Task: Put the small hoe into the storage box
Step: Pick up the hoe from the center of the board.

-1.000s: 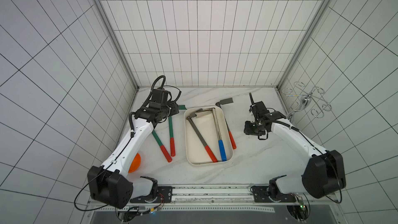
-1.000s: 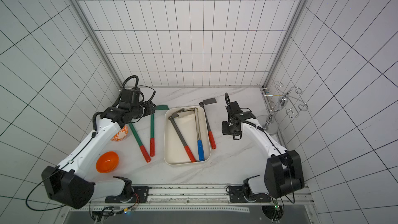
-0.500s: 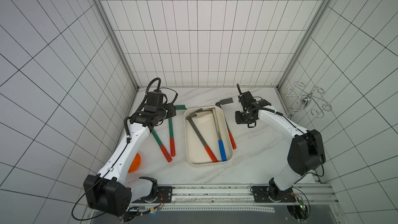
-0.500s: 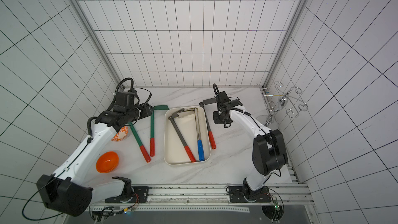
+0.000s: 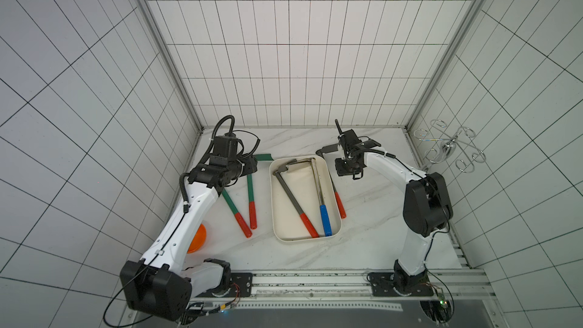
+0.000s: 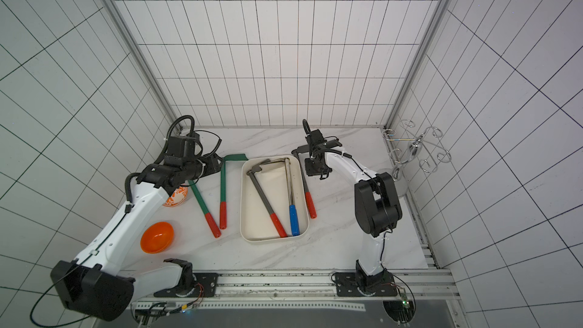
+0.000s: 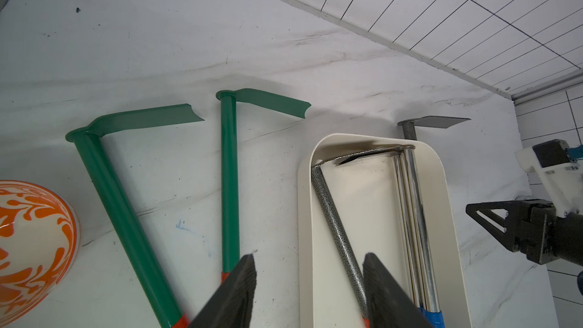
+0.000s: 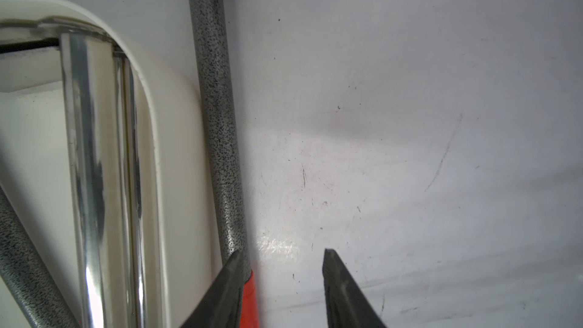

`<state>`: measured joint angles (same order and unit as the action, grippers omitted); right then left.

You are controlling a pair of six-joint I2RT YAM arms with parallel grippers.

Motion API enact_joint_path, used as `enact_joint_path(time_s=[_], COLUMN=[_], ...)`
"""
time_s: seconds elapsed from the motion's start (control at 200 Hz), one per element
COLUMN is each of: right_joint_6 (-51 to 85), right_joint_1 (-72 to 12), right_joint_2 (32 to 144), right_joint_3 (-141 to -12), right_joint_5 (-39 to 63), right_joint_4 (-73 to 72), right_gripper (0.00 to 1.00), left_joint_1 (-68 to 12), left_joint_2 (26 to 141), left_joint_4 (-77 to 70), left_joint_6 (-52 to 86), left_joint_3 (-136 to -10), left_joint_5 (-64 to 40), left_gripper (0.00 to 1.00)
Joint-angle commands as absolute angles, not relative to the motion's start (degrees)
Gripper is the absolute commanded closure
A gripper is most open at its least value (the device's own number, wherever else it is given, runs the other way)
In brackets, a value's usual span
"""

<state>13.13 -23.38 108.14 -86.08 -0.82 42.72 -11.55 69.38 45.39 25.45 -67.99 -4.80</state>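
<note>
The cream storage box (image 5: 273,203) (image 6: 243,203) sits mid-table and holds a speckled grey hoe (image 5: 291,198) with a red grip and a chrome hoe (image 5: 319,184) with a blue grip. Another speckled grey small hoe (image 5: 339,203) (image 8: 217,121) lies on the table against the box's right wall (image 8: 164,153). My right gripper (image 5: 346,170) (image 8: 282,255) hangs open just right of that shaft, nothing between its fingers. Two green hoes (image 7: 228,184) (image 7: 120,203) lie left of the box. My left gripper (image 5: 252,167) (image 7: 309,258) is open above the box's left rim (image 7: 304,216).
An orange bowl (image 6: 156,237) and an orange-patterned plate (image 6: 176,198) (image 7: 28,235) sit at the table's left, partly under my left arm. A chrome wire rack (image 5: 448,149) stands in the back right corner. Tiled walls close in three sides.
My right arm has swung left and toward the back, bringing its open gripper beside the grey hoe outside the box. The left arm has shifted only slightly.
</note>
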Motion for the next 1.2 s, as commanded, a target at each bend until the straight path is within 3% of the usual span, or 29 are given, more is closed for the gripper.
enact_joint_path(time_s=[0.0,0.85,1.195], right_joint_6=[11.1,11.78,10.66], right_joint_1=[-24.32,-29.28,-29.13], right_joint_2=[109.95,119.14,120.54], right_joint_3=[-92.93,-102.64,-105.47], right_joint_5=[0.23,1.85,-5.63], right_joint_4=[43.34,45.11,48.13], right_gripper=[0.57,0.57,0.54], left_joint_1=[-11.34,-11.25,-10.9], left_joint_2=[67.99,67.24,66.91], left_joint_4=[46.38,46.24,46.45], left_joint_6=[24.43,24.61,23.91], left_joint_3=[-68.54,-66.86,-66.77], left_joint_5=[-4.82,-6.15,-6.2], left_gripper=[0.43,0.42,0.42])
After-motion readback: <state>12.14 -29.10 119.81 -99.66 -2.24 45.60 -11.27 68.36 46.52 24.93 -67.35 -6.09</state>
